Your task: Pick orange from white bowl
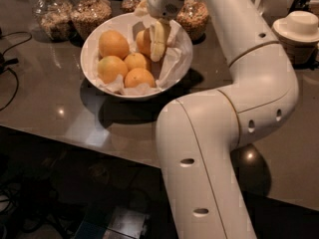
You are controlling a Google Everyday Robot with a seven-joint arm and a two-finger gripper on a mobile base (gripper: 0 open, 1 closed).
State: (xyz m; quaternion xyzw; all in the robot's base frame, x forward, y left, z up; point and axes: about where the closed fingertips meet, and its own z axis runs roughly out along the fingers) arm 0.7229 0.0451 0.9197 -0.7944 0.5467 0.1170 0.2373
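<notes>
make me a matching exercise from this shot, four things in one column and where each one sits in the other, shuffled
Things
1. claw
2. white bowl
3. saucer stack
4. glass jars

Places
a. far right edge of the view
b. in a row behind the bowl
c. inside the bowl, at its back right, beside an orange
d. left of centre on the counter, holding five oranges

Pairs: 1-c, 2-d, 3-a, 4-b

Gripper point(158, 40) down in white bowl point(134, 94), hiding most of 1 orange point(143, 41); jars point(90, 13) cut by top edge.
</notes>
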